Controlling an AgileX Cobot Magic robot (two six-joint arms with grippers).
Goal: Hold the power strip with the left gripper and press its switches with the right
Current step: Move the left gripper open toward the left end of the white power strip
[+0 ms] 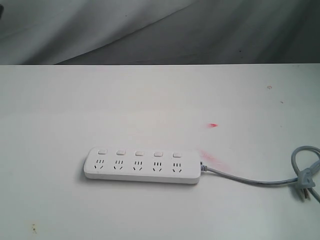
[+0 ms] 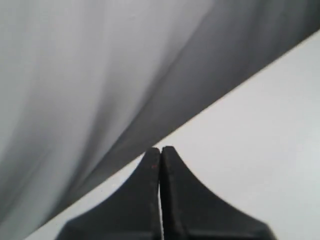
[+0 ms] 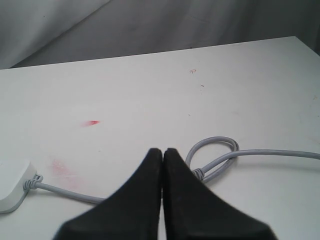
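The white power strip (image 1: 142, 165) lies flat on the white table (image 1: 150, 100), its row of five square switches (image 1: 139, 153) along its far side. Its grey cable (image 1: 250, 180) runs right to a looped end with the plug (image 1: 306, 182). Only a sliver of my left arm shows in the exterior view. In the left wrist view my left gripper (image 2: 161, 149) is shut and empty above bare table; the strip is out of that view. My right gripper (image 3: 163, 150) is shut and empty over the cable loop (image 3: 215, 152), with the strip's end (image 3: 14, 184) off to one side.
Red smudges mark the table: a small one (image 1: 213, 125) beyond the strip and a fainter patch (image 1: 212, 158) by the cable exit. The table's far edge (image 1: 160, 64) meets a grey draped backdrop (image 1: 150, 30).
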